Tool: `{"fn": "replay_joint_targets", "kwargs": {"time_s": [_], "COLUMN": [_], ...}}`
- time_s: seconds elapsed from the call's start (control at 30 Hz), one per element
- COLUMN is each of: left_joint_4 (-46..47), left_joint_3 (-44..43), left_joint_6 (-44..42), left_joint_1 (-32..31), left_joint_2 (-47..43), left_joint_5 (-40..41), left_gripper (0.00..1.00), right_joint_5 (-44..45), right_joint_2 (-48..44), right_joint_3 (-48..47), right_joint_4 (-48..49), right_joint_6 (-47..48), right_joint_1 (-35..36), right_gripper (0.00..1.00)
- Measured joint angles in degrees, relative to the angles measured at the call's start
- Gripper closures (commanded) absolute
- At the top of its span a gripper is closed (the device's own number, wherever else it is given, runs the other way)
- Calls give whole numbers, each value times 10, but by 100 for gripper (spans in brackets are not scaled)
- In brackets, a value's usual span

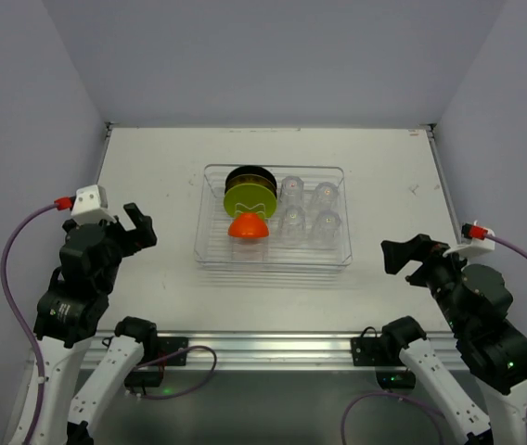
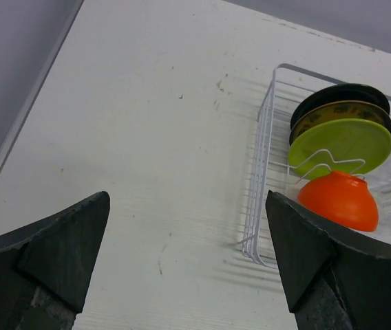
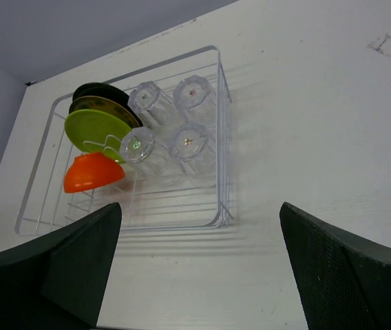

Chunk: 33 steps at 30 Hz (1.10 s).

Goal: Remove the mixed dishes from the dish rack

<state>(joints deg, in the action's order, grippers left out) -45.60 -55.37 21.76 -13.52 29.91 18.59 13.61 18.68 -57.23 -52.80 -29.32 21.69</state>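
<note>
the left gripper (image 1: 142, 225) and right gripper (image 1: 400, 257) hang wide open and empty, flanking the dish rack (image 1: 273, 259) mid-table — inside, orange-red bowl (image 1: 248, 226), yellow-green plate, patterned plate and black plate (image 1: 248, 174) stand left of four tumblers (image 1: 325, 227).

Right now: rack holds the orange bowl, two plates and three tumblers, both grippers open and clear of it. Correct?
Not three: four tumblers stand in the dish rack, in a two-by-two block, as the right wrist view shows. Not two plates either, but three: orange bowl, yellow-green plate, patterned plate and black plate are in the rack, and left gripper and right gripper are open and clear of it.
</note>
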Motion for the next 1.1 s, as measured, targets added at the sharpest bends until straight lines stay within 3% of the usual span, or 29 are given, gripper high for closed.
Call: {"fn": "replay_joint_targets", "kwargs": {"time_s": [0.17,0.27,0.47,0.57,0.67,0.9,1.1], "left_joint_4": [-5,2,132,174,221,274,280], "left_joint_3": [0,1,101,133,132,121,116], "left_joint_6": [28,57,215,293,363,523,650], "left_joint_1": [0,0,0,-12,-78,-323,-427], "left_joint_2": [1,0,-7,21,64,161,239], "left_joint_5": [-1,-48,-220,-245,-202,-9,121], "left_gripper": [0,0,0,0,0,0,0], "right_joint_5": [5,5,2,-9,-18,-42,-42], "right_joint_2": [-1,-1,-3,-4,-4,5,2], "right_joint_3": [0,2,31,46,61,71,82], "right_joint_4": [1,3,14,18,30,50,56], "right_joint_6": [-11,-15,-36,-47,-58,-79,-84], "right_joint_1": [0,0,0,0,0,0,0], "right_gripper": [1,1,1,1,1,1,1]}}
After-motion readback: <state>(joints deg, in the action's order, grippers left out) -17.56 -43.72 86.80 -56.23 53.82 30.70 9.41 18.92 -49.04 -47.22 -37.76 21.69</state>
